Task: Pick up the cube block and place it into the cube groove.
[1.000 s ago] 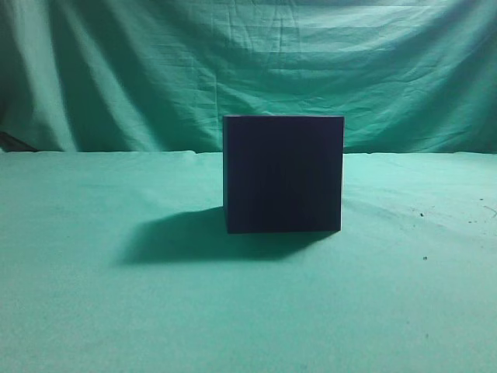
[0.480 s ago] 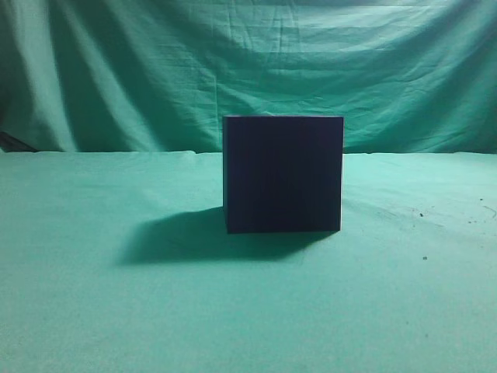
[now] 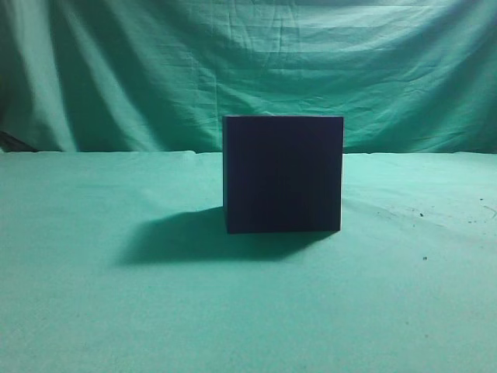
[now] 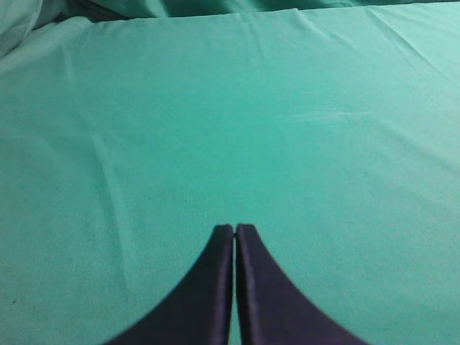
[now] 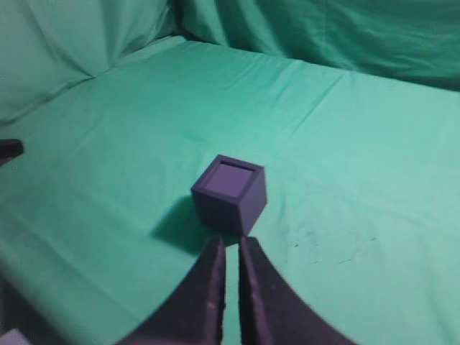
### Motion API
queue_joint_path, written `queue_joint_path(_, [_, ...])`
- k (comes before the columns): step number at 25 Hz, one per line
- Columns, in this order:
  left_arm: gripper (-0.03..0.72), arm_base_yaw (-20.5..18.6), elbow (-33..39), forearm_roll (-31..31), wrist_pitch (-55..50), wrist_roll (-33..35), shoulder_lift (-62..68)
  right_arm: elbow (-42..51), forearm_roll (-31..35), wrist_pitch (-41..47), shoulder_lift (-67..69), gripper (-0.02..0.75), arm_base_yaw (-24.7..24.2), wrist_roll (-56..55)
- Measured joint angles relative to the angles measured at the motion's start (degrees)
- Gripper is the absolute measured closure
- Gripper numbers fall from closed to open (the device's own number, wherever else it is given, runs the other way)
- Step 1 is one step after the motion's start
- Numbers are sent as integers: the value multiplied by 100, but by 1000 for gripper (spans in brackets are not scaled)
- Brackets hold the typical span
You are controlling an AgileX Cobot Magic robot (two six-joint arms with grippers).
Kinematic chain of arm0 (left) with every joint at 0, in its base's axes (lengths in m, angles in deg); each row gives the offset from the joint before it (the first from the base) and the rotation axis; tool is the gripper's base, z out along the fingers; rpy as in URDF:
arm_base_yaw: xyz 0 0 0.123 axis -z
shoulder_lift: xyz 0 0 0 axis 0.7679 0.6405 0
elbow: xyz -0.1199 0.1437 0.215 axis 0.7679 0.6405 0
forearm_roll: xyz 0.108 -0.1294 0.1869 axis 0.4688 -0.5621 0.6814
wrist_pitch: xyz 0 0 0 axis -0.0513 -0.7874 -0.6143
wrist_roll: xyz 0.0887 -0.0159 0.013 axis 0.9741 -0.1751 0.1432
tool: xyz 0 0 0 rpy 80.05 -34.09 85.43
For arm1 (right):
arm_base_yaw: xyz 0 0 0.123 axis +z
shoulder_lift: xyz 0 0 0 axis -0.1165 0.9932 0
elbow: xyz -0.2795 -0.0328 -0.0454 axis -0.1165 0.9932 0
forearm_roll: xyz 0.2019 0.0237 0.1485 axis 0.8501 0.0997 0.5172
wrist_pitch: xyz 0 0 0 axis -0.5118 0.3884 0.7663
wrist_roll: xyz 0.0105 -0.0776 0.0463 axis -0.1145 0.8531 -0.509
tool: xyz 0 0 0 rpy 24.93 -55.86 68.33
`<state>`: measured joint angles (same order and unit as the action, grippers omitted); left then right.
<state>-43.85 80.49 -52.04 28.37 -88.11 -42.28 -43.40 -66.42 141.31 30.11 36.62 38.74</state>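
The large near-black box [image 3: 283, 174] stands on the green cloth in the middle of the exterior view. In the right wrist view the box [image 5: 230, 192] looks dark purple, and its top face shows a square recess inside a rim, the cube groove [image 5: 228, 177]. The small cube block is not in any view. My right gripper [image 5: 231, 243] hangs above the cloth just short of the box, its fingers nearly together with a narrow slit and nothing between them. My left gripper [image 4: 235, 230] is shut and empty over bare cloth. Neither gripper shows in the exterior view.
Green cloth [image 3: 116, 311] covers the table and hangs as a backdrop [image 3: 155, 70]. A dark tip [image 5: 8, 149] pokes in at the left edge of the right wrist view, and a pale corner [image 5: 13, 338] shows at its bottom left.
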Motion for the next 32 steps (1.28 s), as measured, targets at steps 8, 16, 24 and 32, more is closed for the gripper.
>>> queue_joint_path(8, [688,0,0,0,0,0,0,1407,-667,-1502,-125,690,-291,111])
queue_joint_path(16, [688,0,0,0,0,0,0,3724,-412,-3911,-1099,690,-2208,111])
queue_joint_path(24, [688,0,0,0,0,0,0,5200,350,-4917,-1377,690,-3830,111])
queue_joint_path(32, [688,0,0,0,0,0,0,5419,394,-4619,-1377,690,-3962,437])
